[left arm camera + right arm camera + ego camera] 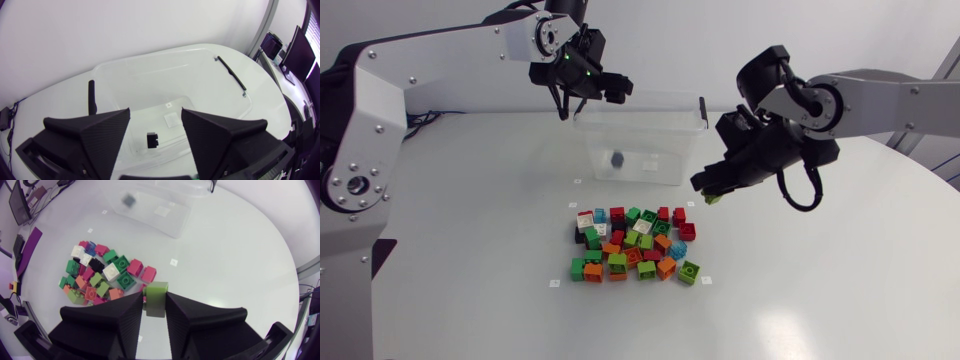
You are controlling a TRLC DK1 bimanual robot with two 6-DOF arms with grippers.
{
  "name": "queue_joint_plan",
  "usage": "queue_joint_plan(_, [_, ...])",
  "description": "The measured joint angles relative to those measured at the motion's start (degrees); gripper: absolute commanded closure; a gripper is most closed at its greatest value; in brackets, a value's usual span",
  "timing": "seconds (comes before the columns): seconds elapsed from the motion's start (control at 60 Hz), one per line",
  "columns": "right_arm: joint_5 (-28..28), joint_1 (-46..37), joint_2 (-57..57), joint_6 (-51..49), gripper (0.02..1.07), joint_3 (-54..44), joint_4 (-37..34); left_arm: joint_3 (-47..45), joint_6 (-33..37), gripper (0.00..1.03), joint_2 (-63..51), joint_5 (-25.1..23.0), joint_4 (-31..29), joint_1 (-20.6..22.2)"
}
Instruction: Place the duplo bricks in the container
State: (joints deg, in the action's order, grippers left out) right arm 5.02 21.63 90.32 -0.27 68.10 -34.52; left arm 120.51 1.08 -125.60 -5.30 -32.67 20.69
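- Right gripper (155, 298): closed on green brick (157, 292), long axis along the fingers, beside the container (660, 145).
- Left gripper (155, 115): held wide open, empty, above the container.

Clear container (638, 140), dark brick (152, 140) inside. Light-green brick (156, 299) in black right gripper (155, 305). Red, green, orange, white, blue pile (632, 245) on white table (820, 290).

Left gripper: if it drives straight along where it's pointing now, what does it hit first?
Likely the dark brick on the floor of the clear container: the open left gripper points down into it, with the brick showing between its fingers. Depth is unclear.
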Motion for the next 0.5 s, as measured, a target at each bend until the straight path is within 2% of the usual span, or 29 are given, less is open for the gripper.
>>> queue_joint_plan(0.1, [0.9, 0.0, 0.1, 0.0, 0.79, 2.8, 0.0, -0.7, 0.0, 0.04, 0.5, 0.9, -0.7, 0.1])
queue_joint_plan(0.25, [1.7, -1.0, 0.5, 0.0, 0.79, 7.4, 2.1, -7.6, 0.0, 0.04, 7.5, 1.1, -0.8, 0.0])
queue_joint_plan(0.5, [1.8, -2.7, 4.9, 0.4, 0.78, 13.8, 9.0, -24.6, 1.5, 0.04, 25.1, 1.1, 5.4, 0.0])
